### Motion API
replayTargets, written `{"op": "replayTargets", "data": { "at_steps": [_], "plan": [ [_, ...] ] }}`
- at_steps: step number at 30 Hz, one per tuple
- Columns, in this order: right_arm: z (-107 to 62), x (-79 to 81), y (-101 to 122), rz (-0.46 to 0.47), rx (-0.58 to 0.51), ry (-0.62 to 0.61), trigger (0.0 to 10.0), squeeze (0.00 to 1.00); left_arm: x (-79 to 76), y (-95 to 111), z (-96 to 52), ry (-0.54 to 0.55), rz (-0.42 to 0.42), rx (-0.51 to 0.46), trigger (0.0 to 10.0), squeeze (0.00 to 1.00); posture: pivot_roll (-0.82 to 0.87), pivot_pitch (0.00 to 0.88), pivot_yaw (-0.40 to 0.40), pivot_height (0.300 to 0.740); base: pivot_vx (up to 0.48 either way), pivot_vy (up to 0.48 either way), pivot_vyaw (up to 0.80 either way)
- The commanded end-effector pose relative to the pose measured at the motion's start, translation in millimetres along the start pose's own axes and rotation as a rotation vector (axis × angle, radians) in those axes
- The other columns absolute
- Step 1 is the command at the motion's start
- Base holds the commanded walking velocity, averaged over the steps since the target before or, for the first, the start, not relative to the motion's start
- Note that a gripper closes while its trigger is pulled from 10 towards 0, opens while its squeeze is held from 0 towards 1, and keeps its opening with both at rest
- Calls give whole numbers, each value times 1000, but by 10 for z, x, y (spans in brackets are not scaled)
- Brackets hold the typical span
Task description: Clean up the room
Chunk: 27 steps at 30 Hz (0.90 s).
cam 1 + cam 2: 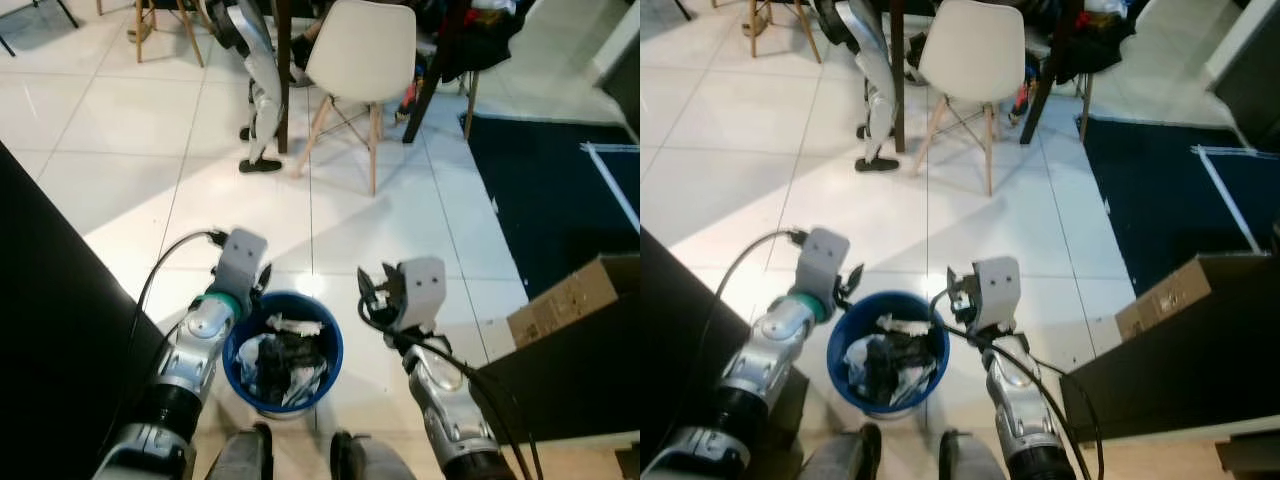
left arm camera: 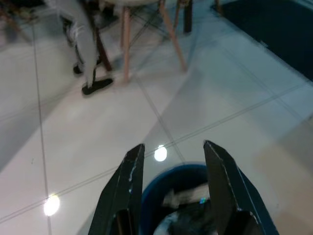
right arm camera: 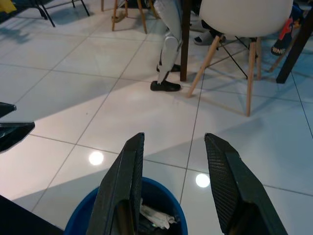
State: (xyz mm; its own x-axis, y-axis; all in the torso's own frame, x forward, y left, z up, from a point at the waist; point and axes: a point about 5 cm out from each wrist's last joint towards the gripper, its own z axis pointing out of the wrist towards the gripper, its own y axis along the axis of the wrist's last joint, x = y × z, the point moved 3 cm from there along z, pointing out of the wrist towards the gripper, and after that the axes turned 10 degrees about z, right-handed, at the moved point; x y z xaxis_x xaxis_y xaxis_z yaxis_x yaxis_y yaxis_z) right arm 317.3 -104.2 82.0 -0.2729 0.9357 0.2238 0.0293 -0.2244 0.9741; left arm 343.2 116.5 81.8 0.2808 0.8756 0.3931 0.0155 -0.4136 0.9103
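Currently both jaws wide open, holding nothing: left gripper (image 2: pixel 171 191) and right gripper (image 3: pixel 171 196) flank the full blue bin (image 1: pixel 283 360) on the floor. Risk: an uneven squeeze tips it, spilling trash.

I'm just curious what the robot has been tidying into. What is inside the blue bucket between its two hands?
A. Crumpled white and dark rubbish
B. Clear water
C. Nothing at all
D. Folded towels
A: the blue bucket holds crumpled white and dark rubbish, with the left hand at its rim and the right hand beside it.
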Motion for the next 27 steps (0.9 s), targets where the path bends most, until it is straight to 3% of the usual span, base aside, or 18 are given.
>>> {"op": "replayTargets", "data": {
  "at_steps": [1,11,25,27],
  "plan": [
    [-36,-9,-39,17,11,-7,10000,0,-35,82,-26,3,11,-34,10000,0,-36,129,-2,740,0,0,0],
    [-12,2,-10,16,-1,-4,10000,0,-59,173,-97,91,-102,-24,10000,0,-33,118,-4,740,0,0,0],
    [-10,-19,-12,16,4,-10,10000,0,32,161,-148,143,-106,12,10000,0,-35,112,-7,740,0,0,0],
    [-9,-23,-23,26,9,-12,10000,0,40,160,-144,146,-106,18,10000,0,-34,105,-8,740,0,0,-781]
  ]
}}
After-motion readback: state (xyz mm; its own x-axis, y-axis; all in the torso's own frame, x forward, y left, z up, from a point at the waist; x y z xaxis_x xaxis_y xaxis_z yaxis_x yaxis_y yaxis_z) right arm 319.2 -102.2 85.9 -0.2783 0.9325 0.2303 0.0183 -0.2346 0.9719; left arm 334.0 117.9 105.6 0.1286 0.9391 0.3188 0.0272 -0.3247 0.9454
